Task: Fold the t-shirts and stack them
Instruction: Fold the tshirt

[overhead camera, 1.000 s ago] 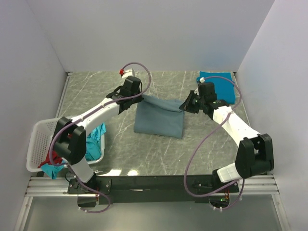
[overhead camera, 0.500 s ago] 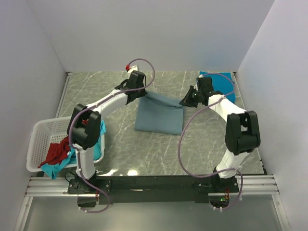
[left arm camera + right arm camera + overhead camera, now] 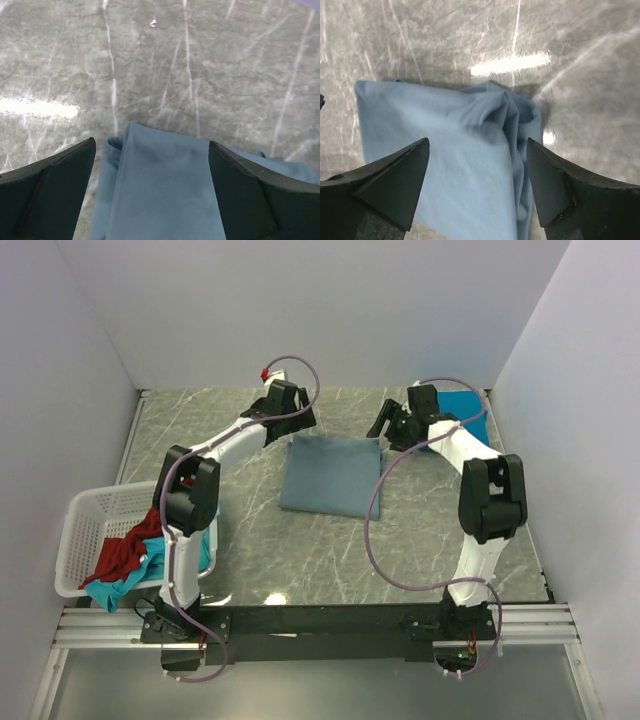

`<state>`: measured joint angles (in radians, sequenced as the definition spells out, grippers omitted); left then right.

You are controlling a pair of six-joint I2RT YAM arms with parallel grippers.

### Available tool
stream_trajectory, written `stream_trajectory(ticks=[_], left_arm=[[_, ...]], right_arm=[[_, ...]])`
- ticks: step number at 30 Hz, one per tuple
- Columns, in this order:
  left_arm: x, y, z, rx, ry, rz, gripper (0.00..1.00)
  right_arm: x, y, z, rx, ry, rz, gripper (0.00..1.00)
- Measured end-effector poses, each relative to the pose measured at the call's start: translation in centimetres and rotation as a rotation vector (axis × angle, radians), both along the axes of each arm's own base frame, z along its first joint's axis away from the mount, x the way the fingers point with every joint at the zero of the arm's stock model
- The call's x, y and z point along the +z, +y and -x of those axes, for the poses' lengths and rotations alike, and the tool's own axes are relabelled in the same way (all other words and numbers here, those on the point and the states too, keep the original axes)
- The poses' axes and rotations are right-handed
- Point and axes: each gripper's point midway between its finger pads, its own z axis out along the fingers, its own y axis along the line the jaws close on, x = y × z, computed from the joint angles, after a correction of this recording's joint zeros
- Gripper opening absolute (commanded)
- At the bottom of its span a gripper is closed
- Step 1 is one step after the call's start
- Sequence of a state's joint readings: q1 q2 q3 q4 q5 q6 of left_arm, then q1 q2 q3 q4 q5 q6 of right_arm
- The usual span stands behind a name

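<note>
That grey-blue shirt [image 3: 331, 478] lies folded flat, right of the basket [image 3: 85, 525] and farther back. Soft, light, floppy, so I'd pinch a folded corner. Both the left claw [image 3: 150, 150] and right claw [image 3: 476, 145] gape wide, holding nothing.

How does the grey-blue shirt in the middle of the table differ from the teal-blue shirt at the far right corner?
The grey-blue shirt is dull in colour; the teal-blue shirt is brighter. The grey-blue shirt lies in the middle of the table, fully in view; the teal-blue shirt lies at the far right corner, partly hidden by the right arm. Both lie flat on the table.
</note>
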<state>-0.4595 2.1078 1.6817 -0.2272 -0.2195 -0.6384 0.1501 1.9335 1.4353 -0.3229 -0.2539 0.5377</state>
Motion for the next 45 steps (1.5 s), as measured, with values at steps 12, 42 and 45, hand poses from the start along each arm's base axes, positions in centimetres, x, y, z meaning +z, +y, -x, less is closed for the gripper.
stream_trajectory(ticks=[12, 42, 45], left_arm=[[7.7, 3.5, 8.7, 0.0, -0.109, 0.086, 0.99], [9.9, 10.0, 17.3, 0.131, -0.19, 0.11, 0.99], [11.8, 11.2, 18.2, 0.17, -0.246, 0.127, 0.99]], right_arm=[[5.8, 4.3, 3.9, 0.171, -0.156, -0.038, 0.88], [4.8, -0.2, 1.9, -0.068, -0.157, 0.278, 0.93], [11.5, -1.8, 5.5, -0.136, -0.315, 0.238, 0.95]])
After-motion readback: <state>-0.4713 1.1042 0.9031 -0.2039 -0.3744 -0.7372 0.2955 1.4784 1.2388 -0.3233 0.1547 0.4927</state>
